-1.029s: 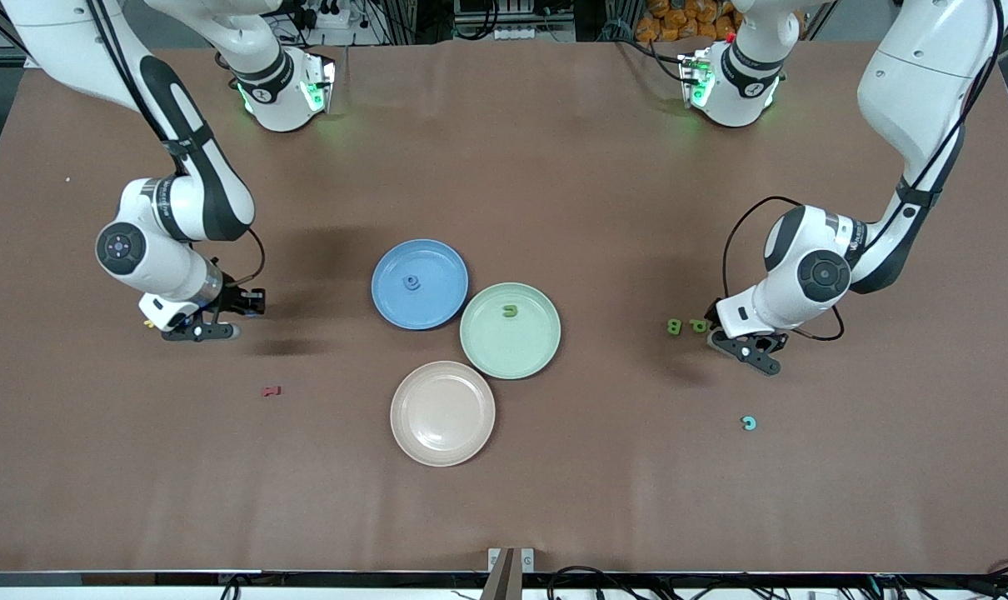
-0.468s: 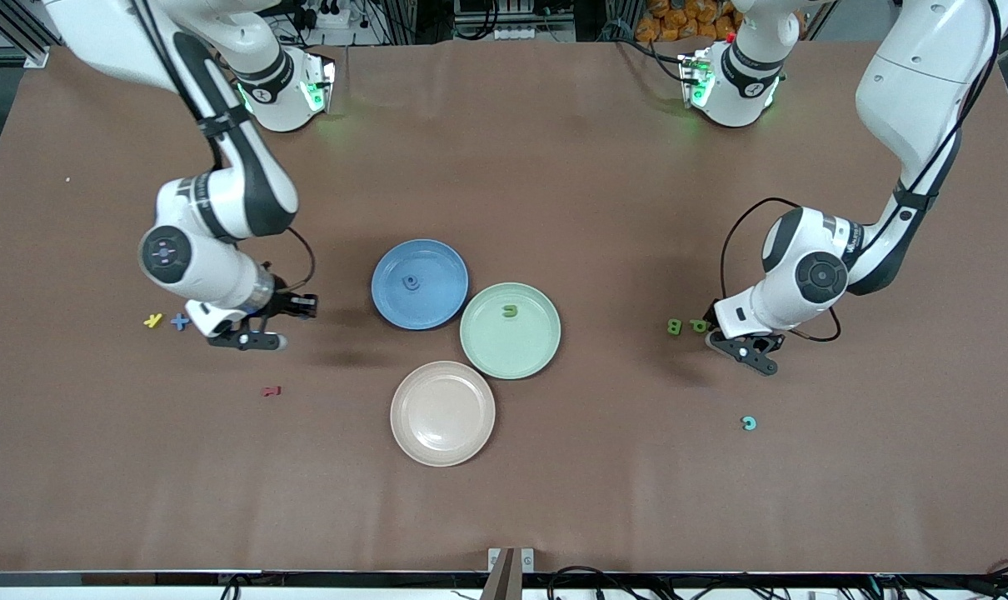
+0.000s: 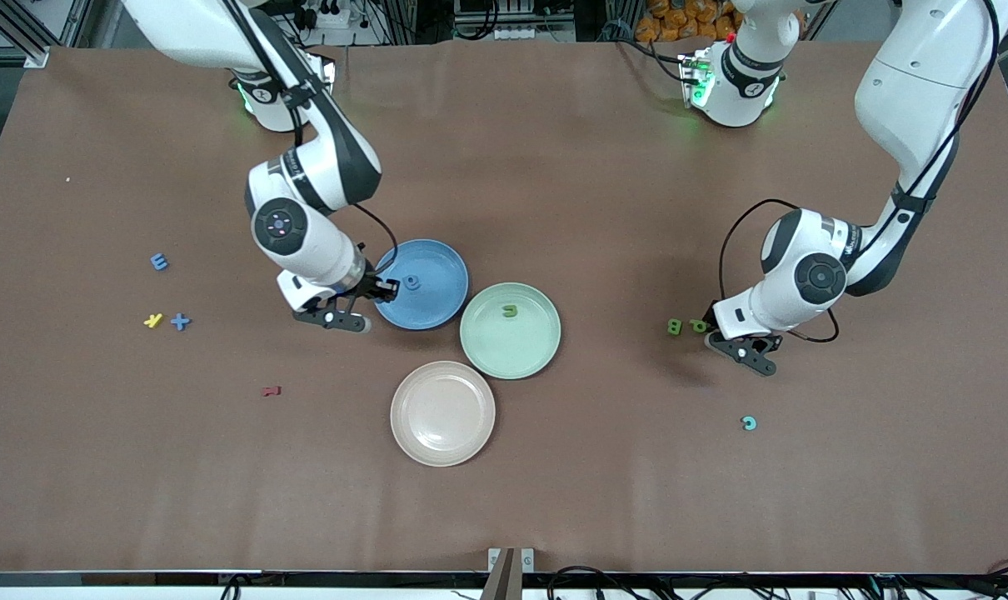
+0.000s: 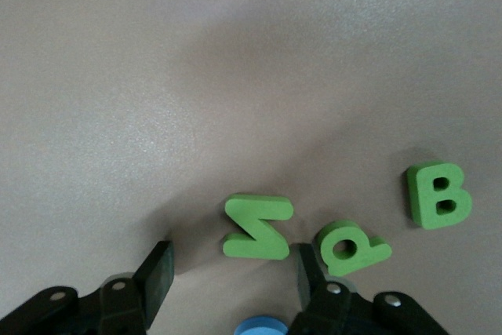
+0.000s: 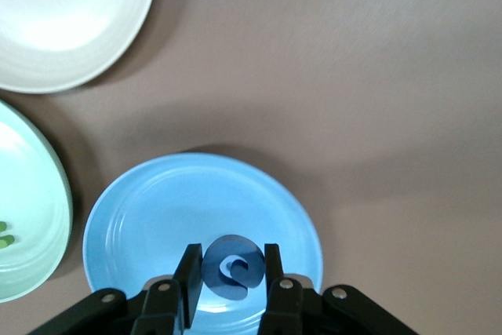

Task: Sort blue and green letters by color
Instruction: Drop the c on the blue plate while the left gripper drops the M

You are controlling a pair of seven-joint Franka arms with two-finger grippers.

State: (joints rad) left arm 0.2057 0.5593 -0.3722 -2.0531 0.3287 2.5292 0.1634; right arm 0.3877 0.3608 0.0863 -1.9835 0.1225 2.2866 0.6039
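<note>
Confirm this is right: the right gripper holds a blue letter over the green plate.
Wrong plate. In the right wrist view the right gripper holds the blue letter over the blue plate; the green plate lies beside it.

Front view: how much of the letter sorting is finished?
Done: one blue piece on the blue plate, one green letter on the green plate. In hand: the right tool grips a blue letter over the blue plate; the left tool, open, is above the green Z. Remaining: green P, green B, blue E, blue plus, and the yellow, red and teal pieces.
</note>
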